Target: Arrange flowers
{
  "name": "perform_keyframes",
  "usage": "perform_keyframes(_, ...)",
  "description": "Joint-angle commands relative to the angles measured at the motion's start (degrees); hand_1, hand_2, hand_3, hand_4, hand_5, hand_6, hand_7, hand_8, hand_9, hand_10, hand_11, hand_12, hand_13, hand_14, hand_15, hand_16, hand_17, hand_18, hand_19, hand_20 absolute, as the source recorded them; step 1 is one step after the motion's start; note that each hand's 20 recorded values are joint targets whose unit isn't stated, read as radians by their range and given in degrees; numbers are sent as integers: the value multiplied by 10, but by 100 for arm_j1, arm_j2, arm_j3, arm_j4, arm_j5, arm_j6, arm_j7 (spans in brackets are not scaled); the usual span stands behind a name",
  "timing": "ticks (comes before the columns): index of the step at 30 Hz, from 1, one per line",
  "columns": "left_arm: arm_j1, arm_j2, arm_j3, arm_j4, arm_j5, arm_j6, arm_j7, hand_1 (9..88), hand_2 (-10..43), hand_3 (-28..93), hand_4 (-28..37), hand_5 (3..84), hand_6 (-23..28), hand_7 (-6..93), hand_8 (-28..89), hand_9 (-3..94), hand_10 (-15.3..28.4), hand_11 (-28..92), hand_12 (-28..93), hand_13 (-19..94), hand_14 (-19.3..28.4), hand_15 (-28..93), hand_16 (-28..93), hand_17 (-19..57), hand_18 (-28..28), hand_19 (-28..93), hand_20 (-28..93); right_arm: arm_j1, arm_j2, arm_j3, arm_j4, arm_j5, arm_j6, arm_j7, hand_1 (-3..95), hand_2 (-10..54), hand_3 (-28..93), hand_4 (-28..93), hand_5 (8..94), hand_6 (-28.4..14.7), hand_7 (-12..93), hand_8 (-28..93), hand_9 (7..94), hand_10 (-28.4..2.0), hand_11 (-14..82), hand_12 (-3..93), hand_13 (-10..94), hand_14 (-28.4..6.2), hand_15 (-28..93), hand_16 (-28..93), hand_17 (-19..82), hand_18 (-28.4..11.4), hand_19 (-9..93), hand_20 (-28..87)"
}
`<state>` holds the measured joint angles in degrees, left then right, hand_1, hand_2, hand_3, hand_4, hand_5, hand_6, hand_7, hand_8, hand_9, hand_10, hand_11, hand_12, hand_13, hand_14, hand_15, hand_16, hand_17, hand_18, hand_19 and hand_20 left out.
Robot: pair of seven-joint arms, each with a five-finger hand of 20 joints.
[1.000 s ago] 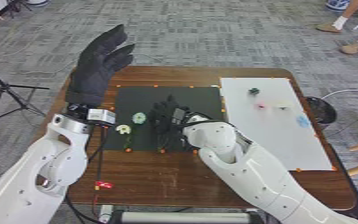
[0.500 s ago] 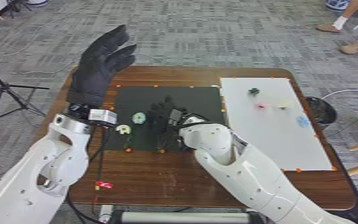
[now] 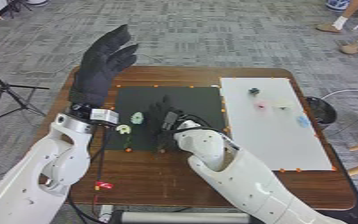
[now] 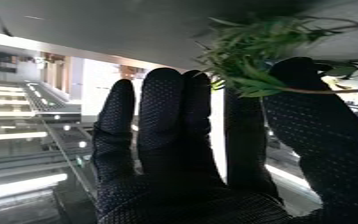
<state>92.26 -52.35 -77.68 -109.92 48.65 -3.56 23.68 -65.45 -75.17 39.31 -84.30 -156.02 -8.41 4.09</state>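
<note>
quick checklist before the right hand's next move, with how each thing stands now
1. Left hand clear of the flowers: ok, it is raised at the table's far left.
2. Right hand over the black sheet: ok.
3. Leafy green sprig near the right hand: ok, by its thumb and fingertips.
4. Sprig firmly gripped: cannot tell, the fingers look straight.
5. All flowers on one sheet: not ok, the white flower is on the black sheet, the pink flower on the white sheet.
</note>
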Motion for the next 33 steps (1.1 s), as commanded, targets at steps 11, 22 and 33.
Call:
perform_keyframes(11, -98, -79, 80, 51, -28, -18, 12, 234, -59, 651, -283, 262, 18, 195, -102, 230, 103, 117, 200, 204, 137, 180, 68, -112, 214, 433, 83, -1, -278, 36, 53, 98, -68, 190, 276, -33, 927, -208, 408, 29, 343, -184, 330, -159, 639, 474, 343, -131, 817, 329, 74, -205, 706, 479)
perform_keyframes(22, -151, -125, 110, 94, -16, -87, -9, 232, -60, 652, -283, 262, 18, 195, -102, 230, 103, 117, 201, 204, 137, 181, 68, -112, 214, 433, 83, -2, -402, 2, 48, 151, -128, 144, 261, -27, 923, -203, 363, 8, 267, -155, 322, -159, 635, 473, 340, -133, 816, 332, 69, -206, 704, 480)
perform_keyframes(33, -112, -111, 93, 76, -28, -67, 3, 234, -59, 651, -283, 262, 18, 194, -101, 230, 103, 118, 200, 203, 137, 180, 68, -112, 214, 433, 83, 26, -384, 35, 86, 48, -343, 344, 259, -27, 923, -204, 350, 2, 233, -145, 323, -159, 631, 465, 340, -133, 815, 331, 66, -209, 701, 483)
